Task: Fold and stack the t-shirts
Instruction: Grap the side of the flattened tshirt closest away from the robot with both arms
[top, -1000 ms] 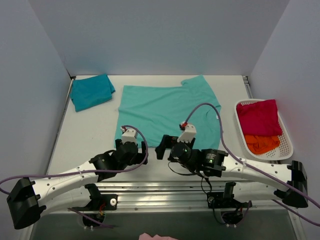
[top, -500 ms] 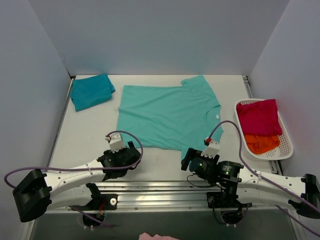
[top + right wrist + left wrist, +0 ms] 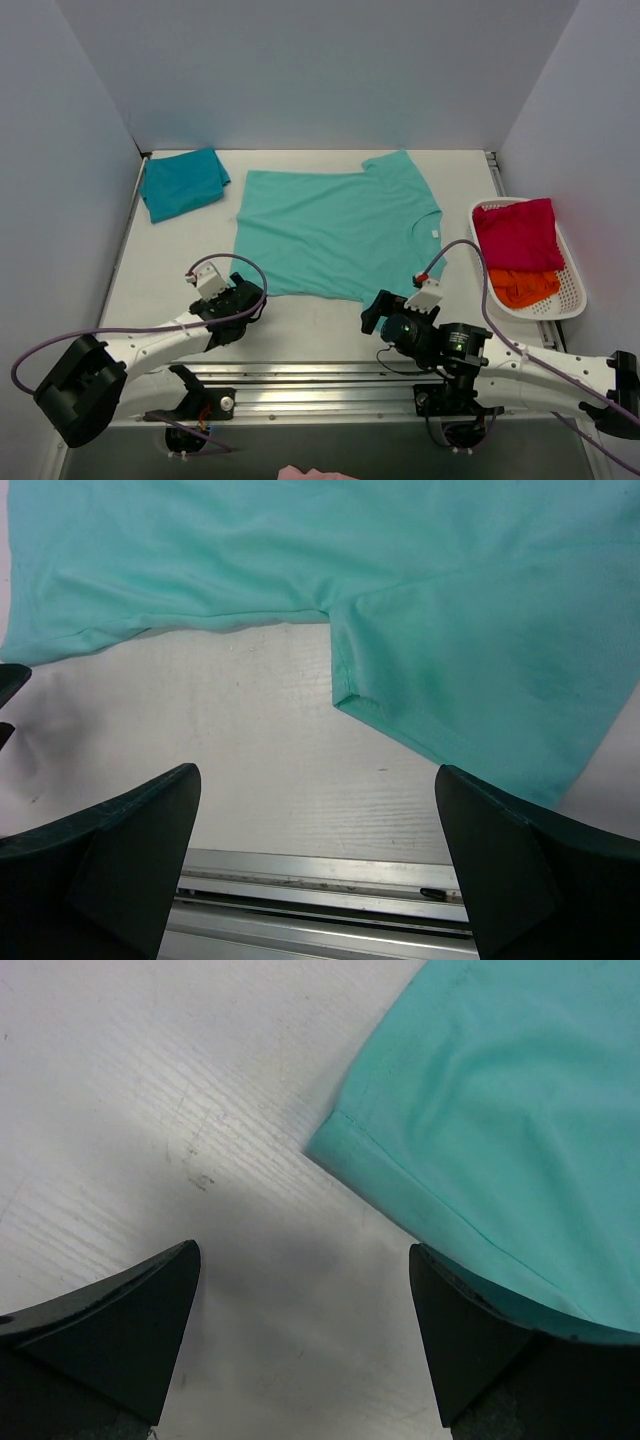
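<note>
Left gripper (image 3: 246, 297) jaws wide apart, nothing between them. It sits low, just beside the lower-left corner of the mint-green t-shirt (image 3: 335, 228). In the left wrist view the gripper (image 3: 303, 1300) has bare table between its fingers, and the shirt's hemmed corner (image 3: 500, 1130) runs down behind the right-hand finger; cannot tell whether they touch.

Right gripper (image 3: 372, 312) jaws also wide apart and empty, just below the shirt's lower sleeve. In the right wrist view the gripper (image 3: 318, 830) faces the sleeve hem at frame centre.

Containers: white slatted basket (image 3: 575, 292) at right of the frame. It holds a red garment (image 3: 518, 233) toward the top and an orange garment (image 3: 522, 288) below it, both bunched.

Surface: white table (image 3: 165, 265). The mint-green t-shirt lies spread flat at centre, its neck toward the right. The teal-blue t-shirt (image 3: 183, 183) lies folded in the upper-left corner, well apart from the other. An aluminium rail (image 3: 330, 375) runs along the lower edge, and plain pale walls (image 3: 320, 70) close three sides.

Change: a second ago both grippers sat side by side at the shirt's lower hem, near centre. Both have since drawn back and apart, the left toward lower left and the right toward lower right. Both shirts and the basket are unmoved.
</note>
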Controlling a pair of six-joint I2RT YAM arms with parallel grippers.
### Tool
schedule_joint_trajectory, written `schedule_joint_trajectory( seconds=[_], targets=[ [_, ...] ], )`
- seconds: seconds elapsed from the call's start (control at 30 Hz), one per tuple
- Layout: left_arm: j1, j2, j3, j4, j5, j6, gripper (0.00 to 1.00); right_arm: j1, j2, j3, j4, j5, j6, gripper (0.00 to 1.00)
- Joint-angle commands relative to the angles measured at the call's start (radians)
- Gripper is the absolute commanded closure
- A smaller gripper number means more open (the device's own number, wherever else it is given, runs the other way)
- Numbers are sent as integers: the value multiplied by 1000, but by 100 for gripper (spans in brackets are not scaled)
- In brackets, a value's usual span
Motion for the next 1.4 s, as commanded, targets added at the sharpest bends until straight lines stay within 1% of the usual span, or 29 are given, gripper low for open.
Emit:
schedule_joint_trajectory(
  seconds=[0.0, 0.1, 0.23, 0.3, 0.43, 0.47, 0.5, 0.53, 0.63, 0.77, 0.9, 0.97, 1.07, 1.1, 1.17, 1.23, 1.3, 1.37],
  targets=[
    [49, 6, -2, 131, 34, 53, 5, 5, 34, 1, 17, 56, -21, 0],
    [77, 46, -7, 208, 63, 77, 6, 3, 48, 7, 23, 62, -29, 0],
    [89, 107, -4, 276, 60, 84, 6, 3, 54, 5, 26, 67, -30, 0],
    [107, 126, -6, 329, 77, 97, 7, 3, 61, 7, 21, 69, -23, 0],
    [127, 192, 14, 356, 96, 116, 7, 3, 70, 7, 1, 78, 9, 0],
    [127, 203, 17, 397, 100, 120, 9, 3, 71, 5, -9, 81, 19, 0],
    [130, 212, 22, 406, 103, 125, 12, 3, 71, 5, -17, 93, 43, 0],
    [133, 229, 25, 412, 108, 128, 24, 3, 68, 7, -26, 102, 60, 0],
    [138, 250, 44, 417, 113, 134, 36, 2, 47, 5, -63, 125, 112, 1],
    [147, 270, 54, 426, 123, 148, 74, 3, 7, 5, -124, 141, 180, 2],
    [153, 264, 54, 426, 125, 150, 93, 5, 10, 1, -183, 115, 252, 4],
    [156, 258, 53, 428, 122, 154, 95, 6, 42, -4, -245, 90, 333, 5],
    [167, 258, 47, 452, 125, 176, 95, 17, 73, -42, -287, 31, 432, 5],
    [172, 259, 44, 464, 129, 182, 95, 18, 70, -58, -287, 12, 454, 8],
    [181, 261, 34, 494, 146, 200, 95, 25, 27, -90, -279, -19, 511, 10],
    [189, 261, 25, 532, 160, 220, 96, 28, -36, -110, -296, -23, 558, 19],
    [201, 261, 14, 549, 185, 231, 96, 28, -73, -119, -302, -7, 598, 20],
    [215, 258, 8, 569, 209, 249, 96, 28, -78, -105, -321, 6, 615, 17]
  ],
)
